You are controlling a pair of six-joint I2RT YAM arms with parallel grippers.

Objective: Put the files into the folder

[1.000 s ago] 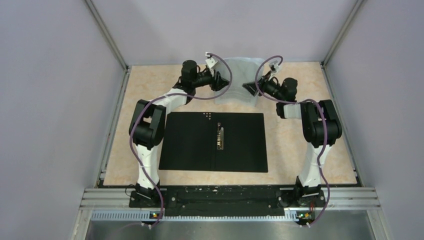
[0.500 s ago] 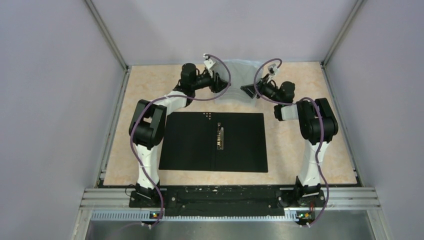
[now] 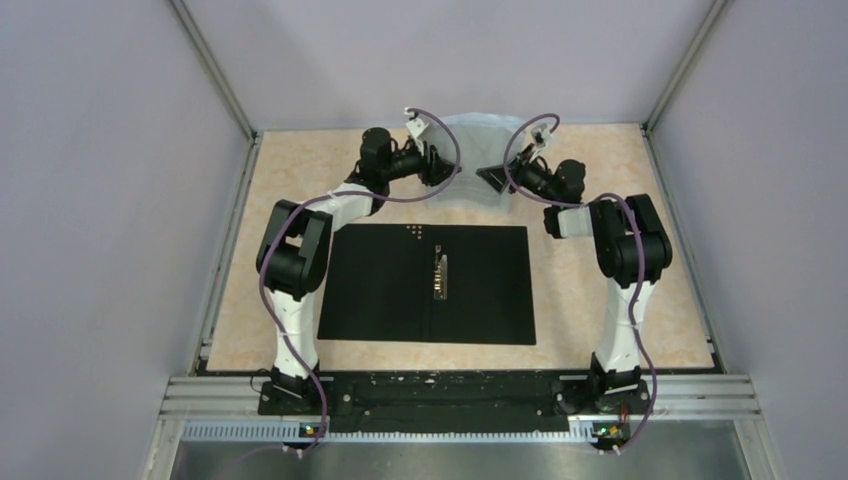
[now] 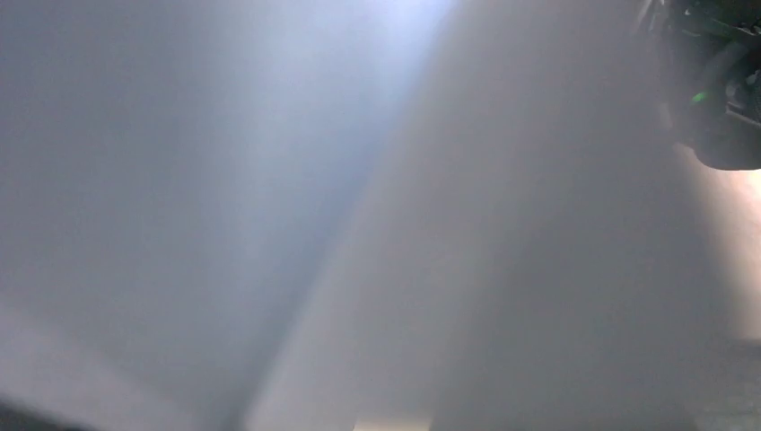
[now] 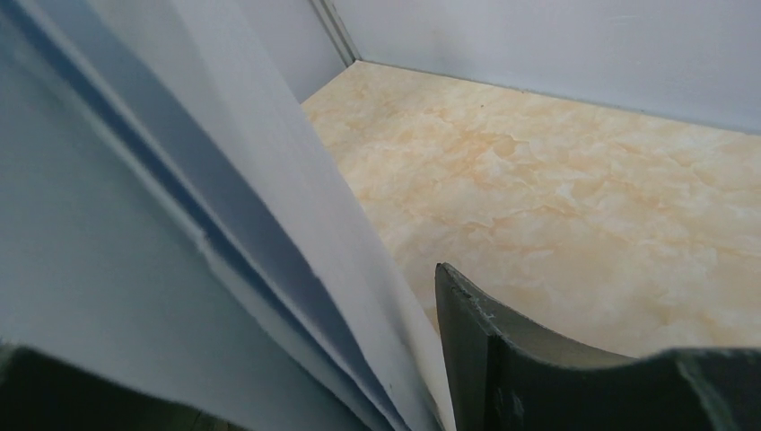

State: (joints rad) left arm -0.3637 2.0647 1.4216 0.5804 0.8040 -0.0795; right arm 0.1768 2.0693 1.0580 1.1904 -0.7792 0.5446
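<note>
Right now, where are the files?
Top view: the files are at the far middle of the table, bowed between the left fingers and right fingers, just beyond the open folder.

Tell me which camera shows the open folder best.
Top external. The whole folder lies open on the table, black inside up, metal clip along its spine. The left wrist view is filled by the blurred files; the right wrist view shows only the files' edges and bare table, no folder.
</note>
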